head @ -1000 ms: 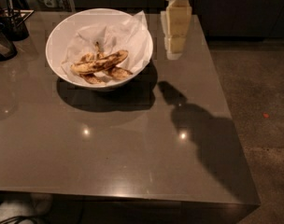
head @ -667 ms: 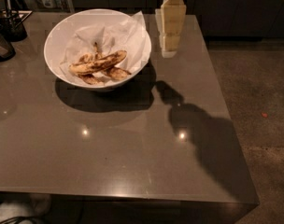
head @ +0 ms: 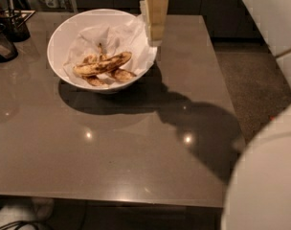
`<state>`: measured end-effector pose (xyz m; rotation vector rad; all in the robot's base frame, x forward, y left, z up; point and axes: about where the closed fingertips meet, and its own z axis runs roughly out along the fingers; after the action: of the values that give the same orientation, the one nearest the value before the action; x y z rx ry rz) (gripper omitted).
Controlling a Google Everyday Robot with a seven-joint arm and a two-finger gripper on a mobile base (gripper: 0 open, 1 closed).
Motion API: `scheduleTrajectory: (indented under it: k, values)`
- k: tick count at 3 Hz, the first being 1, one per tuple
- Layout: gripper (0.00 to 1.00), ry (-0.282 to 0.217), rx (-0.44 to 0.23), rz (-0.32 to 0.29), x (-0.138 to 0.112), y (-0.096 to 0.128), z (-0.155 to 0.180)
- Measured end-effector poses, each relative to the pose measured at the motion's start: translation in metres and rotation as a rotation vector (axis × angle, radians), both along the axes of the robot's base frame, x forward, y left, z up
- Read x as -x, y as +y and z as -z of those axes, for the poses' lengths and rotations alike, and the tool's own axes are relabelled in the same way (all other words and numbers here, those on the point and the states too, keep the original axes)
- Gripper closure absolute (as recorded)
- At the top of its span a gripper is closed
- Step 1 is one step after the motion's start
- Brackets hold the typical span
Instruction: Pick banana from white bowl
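Observation:
The white bowl (head: 64, 35) stands at the back left of the grey table, lined with crumpled white paper. Inside lies the banana (head: 102, 64), long, yellow with brown mottling, across the middle. Two shorter, darker bananas (head: 109, 76) lie just in front of it. My gripper (head: 154, 36) hangs from above at the bowl's right rim, cream-coloured, pointing down, to the right of the banana and not touching it.
Small dark containers (head: 11, 25) stand at the table's far left edge. The table (head: 136, 143) ends on the right at a speckled floor (head: 253, 90). A large white part of the robot (head: 265, 176) fills the lower right and upper right corner.
My gripper has moved left, from beside the bowl to over its right rim. White robot parts have come into view on the right.

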<state>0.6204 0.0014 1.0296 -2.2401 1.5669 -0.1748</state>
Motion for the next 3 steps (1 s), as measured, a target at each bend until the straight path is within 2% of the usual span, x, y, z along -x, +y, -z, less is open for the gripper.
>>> scheduleTrajectory:
  k: [1,2,3]
  values:
    - [0.0,0.003,-0.002,-0.052,-0.035,0.034,0.01]
    - [0.0,-0.03,-0.028,-0.048,-0.045,0.041,0.006]
    - [0.0,0.0,-0.037,-0.036,-0.051,0.049,0.025]
